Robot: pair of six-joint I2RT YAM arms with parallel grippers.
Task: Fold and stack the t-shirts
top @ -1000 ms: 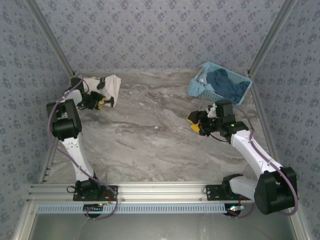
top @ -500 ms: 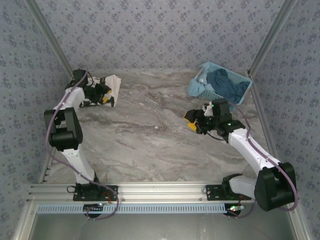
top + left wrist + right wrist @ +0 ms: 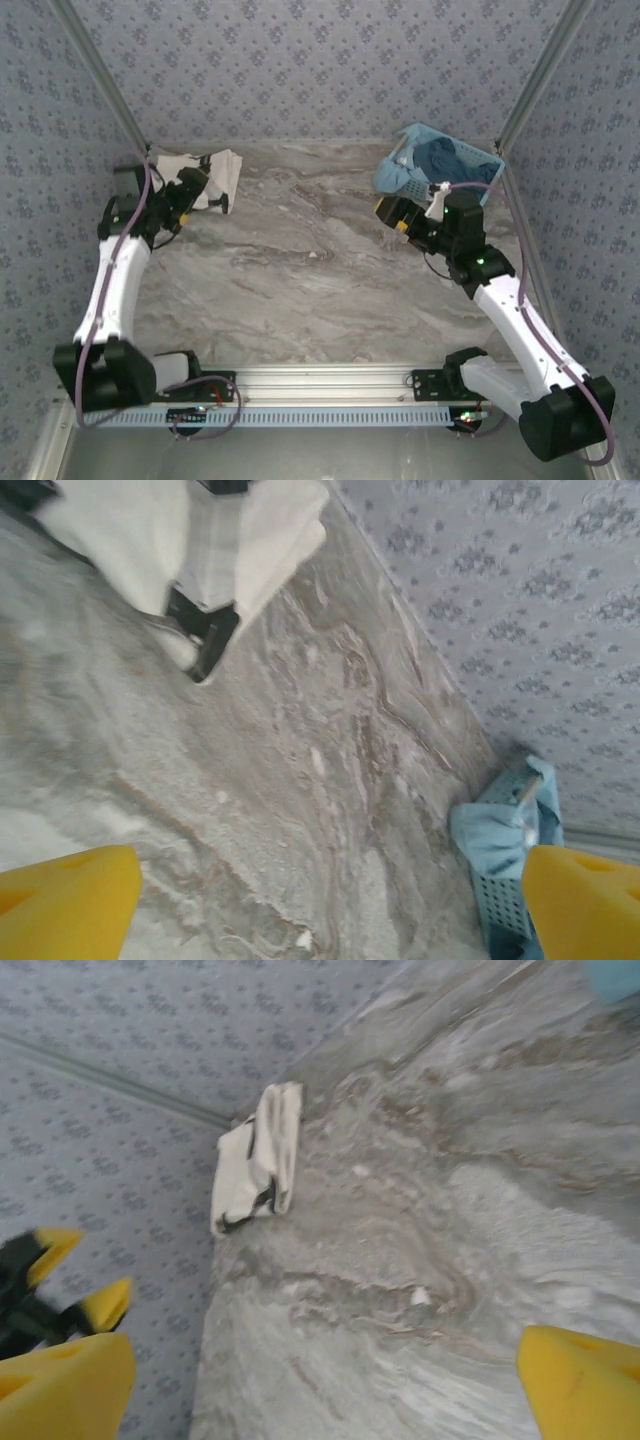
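Note:
A folded off-white t-shirt with small dark marks lies at the table's back left corner, seen too in the left wrist view and the right wrist view. My left gripper hovers just in front of it, open wide, with bare table between its yellow fingertips. My right gripper is open as well and holds nothing, near the front of the basket; its yellow fingertips stand far apart over bare table.
A light blue lattice basket stands at the back right with dark blue cloth inside and pale blue cloth draped over its left rim. Patterned walls close the table on three sides.
Both grippers have opened wider. The left arm has risen, its gripper a little back from the folded t-shirt. The right gripper has moved back toward the basket.

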